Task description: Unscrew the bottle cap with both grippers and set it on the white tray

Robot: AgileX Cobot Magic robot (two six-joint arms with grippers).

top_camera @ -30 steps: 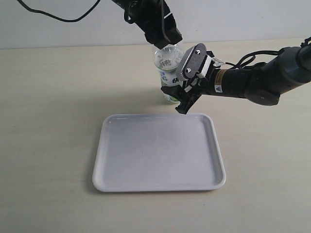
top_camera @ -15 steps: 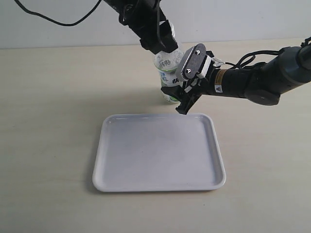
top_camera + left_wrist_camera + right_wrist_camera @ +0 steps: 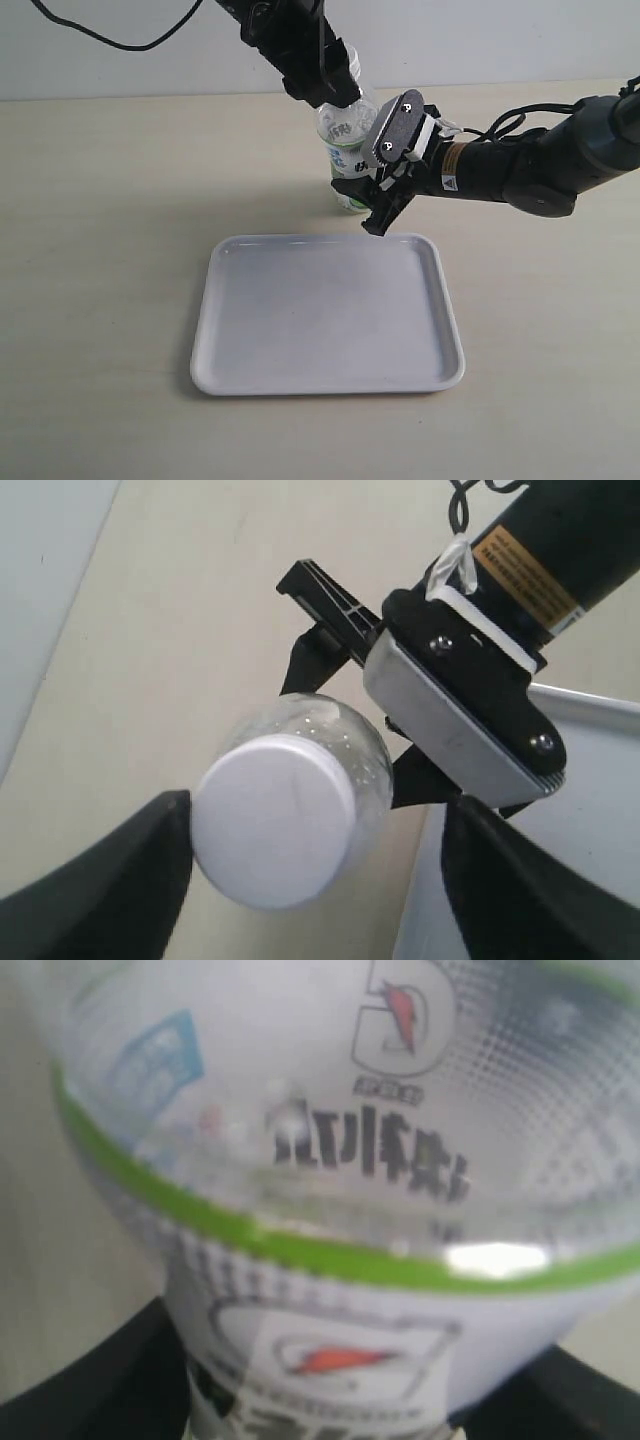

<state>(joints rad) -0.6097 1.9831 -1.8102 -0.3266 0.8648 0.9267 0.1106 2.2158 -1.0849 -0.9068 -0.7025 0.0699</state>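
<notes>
- Left hand (image 3: pixel 338 92), the all-dark one, hangs over the top of the small clear plastic bottle with the white-green label (image 3: pixel 345 130) in the exterior view. Over the last second it has drifted down and away from the right hand (image 3: pixel 360 205). The bottle and the right hand have not moved. The right hand, with its grey-white plate, is clamped round the bottle's body and keeps it upright on the pale table (image 3: pixel 120 200). The flat square white plastic tray (image 3: pixel 320 320) lies just in front of the right hand, with no cap on it.
- In the left wrist view, the small round white plastic screw cap (image 3: pixel 275 825) sits between the left hand's fingers (image 3: pixel 100 890). One finger is at the cap's edge and the other stands apart from it, so this hand is released and grips nothing. The cap looks to be on the neck, though the thread is hidden.
- In the right wrist view, the label fills the picture, with dark fingers at both sides of the bottle. This hand is grasping it.
- My reading is that the left hand's shift is a re-seating, not a lift-off. Unscrewing is unfinished, and the left hand must close on the cap.
</notes>
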